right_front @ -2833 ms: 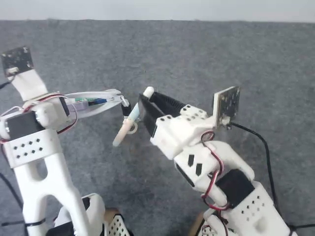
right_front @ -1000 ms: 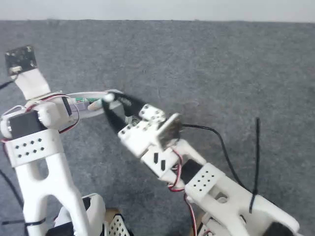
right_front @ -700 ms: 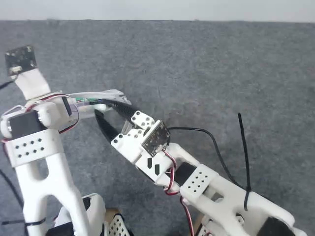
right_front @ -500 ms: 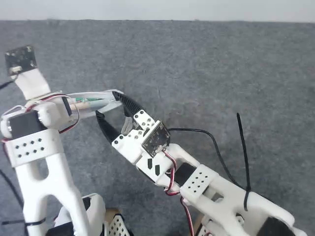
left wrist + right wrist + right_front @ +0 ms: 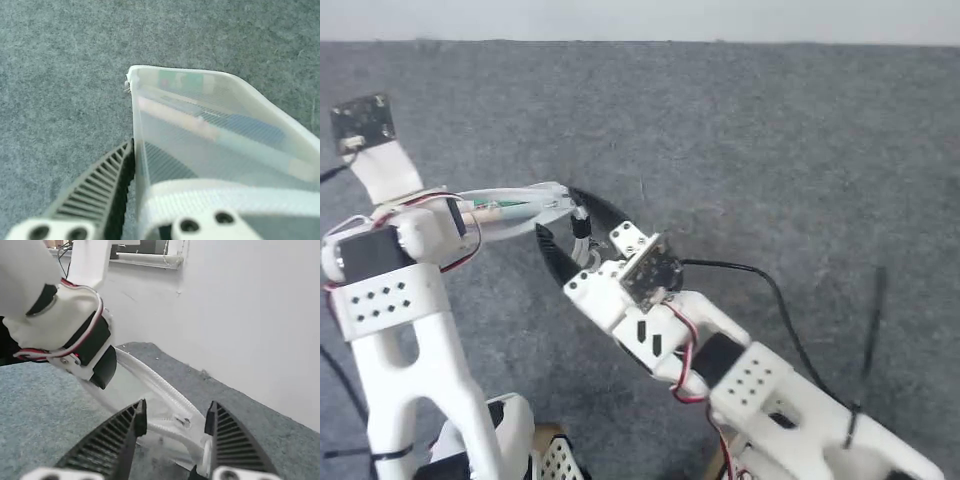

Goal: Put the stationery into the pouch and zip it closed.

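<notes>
**Two hands, one pouch**

The left hand (image 5: 142, 175) is clamped on the pouch (image 5: 210, 135), with one black ribbed finger against one face and a second against the other. The clear pouch juts out sideways from that grip. The stationery (image 5: 200, 122) lies lengthwise inside, showing through the plastic as pale, green and blue sticks.

The right hand (image 5: 175, 412) is spread wide, and its two black fingers stand either side of the pouch's far end without pinching it. The pouch's white rim runs between them. In the high view the two arms meet at this end, the left arm coming from the left edge and the right arm from the lower right. The grey table (image 5: 770, 150) stretches away beyond them.
</notes>
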Motion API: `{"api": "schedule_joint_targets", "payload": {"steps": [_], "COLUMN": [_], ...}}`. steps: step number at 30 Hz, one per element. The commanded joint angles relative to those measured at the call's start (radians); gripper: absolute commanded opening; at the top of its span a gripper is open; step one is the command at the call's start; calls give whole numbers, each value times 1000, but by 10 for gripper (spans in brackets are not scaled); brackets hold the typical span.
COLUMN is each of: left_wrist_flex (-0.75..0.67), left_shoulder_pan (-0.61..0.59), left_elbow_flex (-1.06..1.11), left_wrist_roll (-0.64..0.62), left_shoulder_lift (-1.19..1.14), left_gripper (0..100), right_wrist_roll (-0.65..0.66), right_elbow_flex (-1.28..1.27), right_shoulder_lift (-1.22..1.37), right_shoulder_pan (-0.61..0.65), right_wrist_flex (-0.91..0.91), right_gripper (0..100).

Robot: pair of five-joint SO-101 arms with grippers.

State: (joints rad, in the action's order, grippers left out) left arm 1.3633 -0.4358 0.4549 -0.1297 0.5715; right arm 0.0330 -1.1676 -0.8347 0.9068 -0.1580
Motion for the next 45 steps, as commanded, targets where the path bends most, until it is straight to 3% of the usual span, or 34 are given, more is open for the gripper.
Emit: {"api": "schedule_joint_targets", "payload": {"steps": [1,7,23,39,45], "left_wrist_flex": [-26,-25,-25,-25,-25], "left_shoulder_pan": [5,5,5,5,5], "left_elbow_flex": [-4,-4,-4,-4,-4], "left_wrist_roll": [14,14,14,14,14], "left_shoulder_lift": [11,11,11,11,11], "left_gripper": [13,13,13,13,13], "right_wrist_roll": [-48,-46,-52,-57,-54], "right_elbow_flex": [9,9,135,129,133], "right_shoulder_lift": [-136,-148,211,251,397], "right_shoulder_pan": [-24,-25,-108,-107,-108], "right_wrist_flex": [131,239,226,93,-87], "right_gripper": [184,184,181,180,180]}}
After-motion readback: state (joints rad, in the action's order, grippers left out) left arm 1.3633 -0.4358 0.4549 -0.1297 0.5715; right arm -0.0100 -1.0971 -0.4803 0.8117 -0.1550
